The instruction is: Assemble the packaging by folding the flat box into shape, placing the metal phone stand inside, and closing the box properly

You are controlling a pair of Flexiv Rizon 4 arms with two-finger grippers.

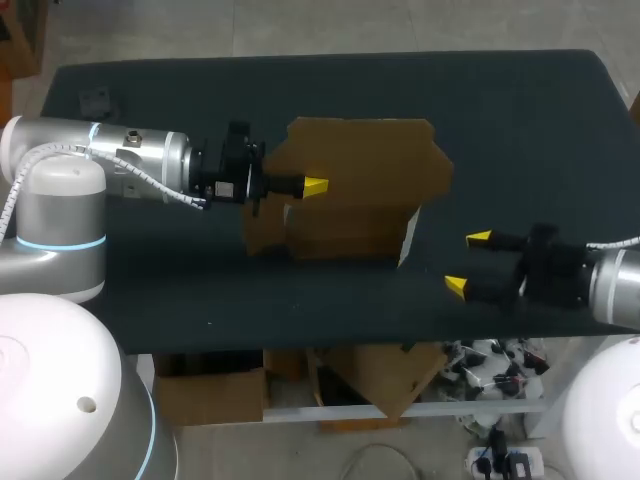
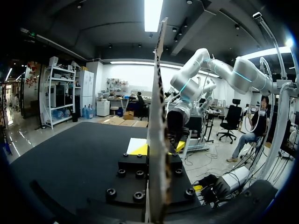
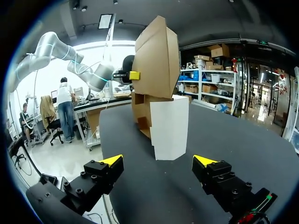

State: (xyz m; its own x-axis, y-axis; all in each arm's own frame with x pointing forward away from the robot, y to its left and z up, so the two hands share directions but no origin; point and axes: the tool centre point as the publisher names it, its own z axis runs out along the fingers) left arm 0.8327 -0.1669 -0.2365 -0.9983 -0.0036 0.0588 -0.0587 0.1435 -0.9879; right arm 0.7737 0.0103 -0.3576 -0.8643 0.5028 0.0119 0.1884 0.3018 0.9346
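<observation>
Now box (image 1: 370, 165) upright in left tool (image 1: 313, 187), white end rightward

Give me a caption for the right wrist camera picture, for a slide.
Open right jaws face the half-folded cardboard box, held upright on the dark table by the left arm.

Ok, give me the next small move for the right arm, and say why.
Probably ease the right end effector toward the white flap and press it inward. That end effector is open and apart from the cardboard box, while the left end effector is shut on the box, holding it upright. The flap stands unfolded on the right arm's side.
</observation>
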